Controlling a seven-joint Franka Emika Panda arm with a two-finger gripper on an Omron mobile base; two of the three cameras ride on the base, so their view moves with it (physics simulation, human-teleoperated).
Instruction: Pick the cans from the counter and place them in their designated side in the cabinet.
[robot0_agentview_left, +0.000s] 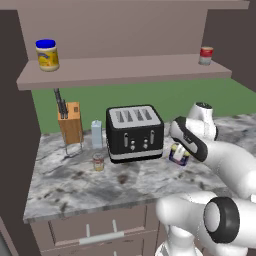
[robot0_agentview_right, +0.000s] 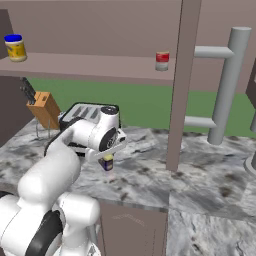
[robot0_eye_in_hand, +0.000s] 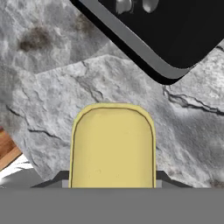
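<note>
- Your hand (robot0_agentview_right: 107, 159) is down at the desk (robot0_agentview_left: 75, 185), just right of the black toaster (robot0_agentview_left: 134, 132), and its fingers are clamped on the boxy dark-blue can (robot0_agentview_left: 178, 154) with the yellow label.
- From the hand camera, the can's yellow top (robot0_eye_in_hand: 113, 146) sits square between the fingertips, with marbled stone beyond it and a corner of the toaster above.
- The can looks to be resting on the desk or barely off it; the views do not settle which.
- So, as I judge it, you are at the pick step for the first can: grip made, lift not yet begun.
- The short round can (robot0_agentview_left: 98, 161) with the tan-and-red label stands on the desk in front of the toaster's left end, near the knife block (robot0_agentview_left: 70, 121), well apart from your hand.
- On the cabinet (robot0_agentview_left: 125, 70) shelf, the yellow jar (robot0_agentview_left: 47, 54) stands at the left and the red-and-white can (robot0_agentview_left: 205, 55) at the right.
- Next move: lift straight up to clear the toaster, then carry toward the shelf. The red-and-white can's side looks the likely place, though that is a guess.
- Mind the shelf's front edge as you rise.
</note>
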